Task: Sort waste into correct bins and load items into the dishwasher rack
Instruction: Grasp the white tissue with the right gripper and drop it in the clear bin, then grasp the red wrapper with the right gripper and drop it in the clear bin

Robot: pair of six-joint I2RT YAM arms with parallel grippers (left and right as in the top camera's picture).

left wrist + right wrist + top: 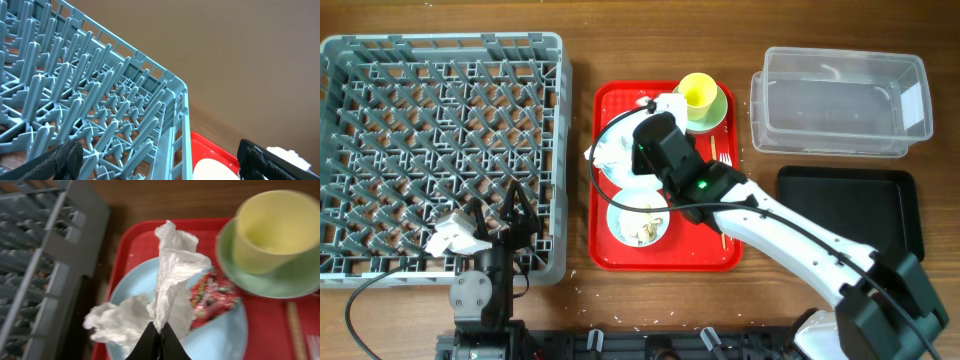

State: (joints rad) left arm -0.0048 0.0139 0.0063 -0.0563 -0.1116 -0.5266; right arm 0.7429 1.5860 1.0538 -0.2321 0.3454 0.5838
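My right gripper [161,331] is shut on the crumpled white tissue [170,275] and holds it just above the pale blue plate [220,335], where the red shiny wrapper [212,296] lies. The plate sits on the red serving tray [620,240]. The yellow cup [698,93] stands on the light green saucer [718,113]. The pale blue bowl [638,218] holds beige food scraps [645,226]. Chopsticks [714,150] and the fork [726,160] lie at the tray's right. My left gripper [157,162] is open and empty above the grey dishwasher rack [440,150], near its front right corner.
The clear plastic tub [840,100] stands at the back right and the black tray [855,205] lies in front of it. My right arm [770,225] reaches across the serving tray from the front right. The rack's wall [60,255] is close on the right gripper's left.
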